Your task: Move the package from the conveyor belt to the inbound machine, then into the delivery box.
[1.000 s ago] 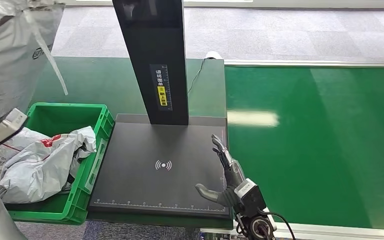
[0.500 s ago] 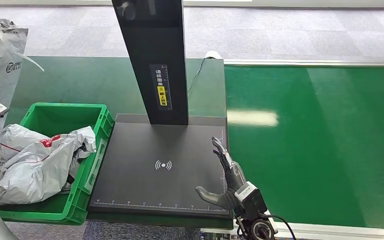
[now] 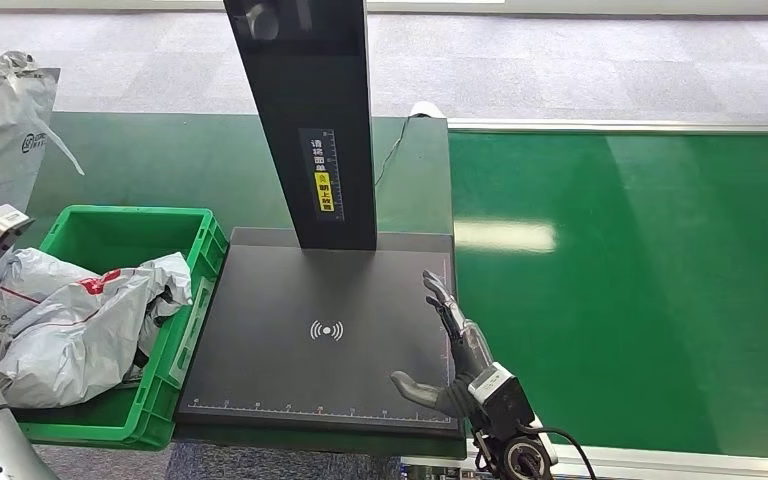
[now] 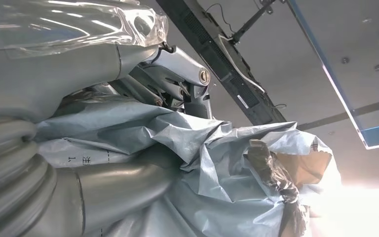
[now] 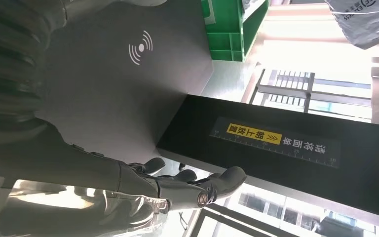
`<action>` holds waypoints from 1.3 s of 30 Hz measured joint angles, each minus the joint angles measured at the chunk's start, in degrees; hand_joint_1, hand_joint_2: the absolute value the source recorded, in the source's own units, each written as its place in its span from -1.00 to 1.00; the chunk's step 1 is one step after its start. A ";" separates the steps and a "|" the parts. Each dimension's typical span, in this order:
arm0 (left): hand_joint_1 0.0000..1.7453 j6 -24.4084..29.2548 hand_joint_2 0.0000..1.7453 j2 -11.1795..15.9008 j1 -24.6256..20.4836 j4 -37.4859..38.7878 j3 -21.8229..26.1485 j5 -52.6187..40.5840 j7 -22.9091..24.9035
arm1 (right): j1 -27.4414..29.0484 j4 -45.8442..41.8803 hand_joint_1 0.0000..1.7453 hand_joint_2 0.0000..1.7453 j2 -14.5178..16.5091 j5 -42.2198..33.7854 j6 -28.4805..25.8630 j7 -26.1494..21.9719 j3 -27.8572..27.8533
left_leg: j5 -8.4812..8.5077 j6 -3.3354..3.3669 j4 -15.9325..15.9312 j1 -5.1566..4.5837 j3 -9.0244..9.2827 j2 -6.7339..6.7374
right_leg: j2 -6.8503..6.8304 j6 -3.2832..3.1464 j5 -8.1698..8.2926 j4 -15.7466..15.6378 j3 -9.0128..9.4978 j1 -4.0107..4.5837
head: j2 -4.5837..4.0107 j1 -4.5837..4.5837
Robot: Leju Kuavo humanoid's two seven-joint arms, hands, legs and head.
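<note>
1. Your left hand (image 4: 143, 89) grips the grey package (image 3: 0, 130); fingers wrapped round the crumpled plastic in the left wrist view. Pkg is held up at the far-left edge of the head view, above & just left of the green delivery box (image 3: 175, 330), not touching it.
2. Your right hand (image 3: 452, 355) holds nothing, fingers spread apart, thumb out to the left. It sits over the near-right corner of the black inbound machine (image 3: 300, 300) platform; can't tell if it touches the surface.
3. Box sits just left of the machine, w/ other grey & white bags (image 3: 80, 320) piled inside.
4. Machine's black upright column (image 3: 305, 120) rises from the far edge of the platform; yellow label on its front.
5. Green conveyor belt (image 3: 640, 290) runs right of the machine.
</note>
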 joint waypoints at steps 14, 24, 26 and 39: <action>1.00 -0.03 1.00 4.71 -6.58 35.15 -13.47 10.14 18.56 | 0.18 -1.90 -1.00 1.00 -0.59 1.42 1.42 1.28 -0.16 | 0.24 -0.08 0.03 0.02 0.36 -0.09 | -0.16 -0.08 0.16 0.02 0.04 0.03 | 0.00 -0.01; 1.00 -0.31 1.00 6.91 -7.30 42.17 -17.88 11.41 18.87 | 0.17 -1.90 -1.00 1.00 -0.61 1.51 1.46 1.29 -0.17 | 0.23 -0.08 0.03 0.02 0.30 -0.10 | -0.16 -0.08 0.16 0.01 -0.04 0.03 | 0.00 -0.03; 1.00 -0.97 1.00 7.04 -7.40 42.46 -18.58 13.70 18.71 | 0.15 -1.90 -1.00 1.00 -0.62 1.51 1.55 1.29 -0.17 | 0.23 -0.08 0.03 0.02 0.30 -0.10 | -0.16 -0.08 0.16 0.01 -0.04 0.03 | 0.00 -0.02; 1.00 -10.14 1.00 6.83 -4.09 32.84 -26.05 21.73 23.27 | 0.08 -2.06 -1.00 1.00 -0.57 1.62 2.03 1.43 -0.31 | 0.22 -0.08 0.03 0.02 0.26 -0.11 | -0.17 -0.07 0.16 0.01 -0.04 0.02 | 0.00 -0.02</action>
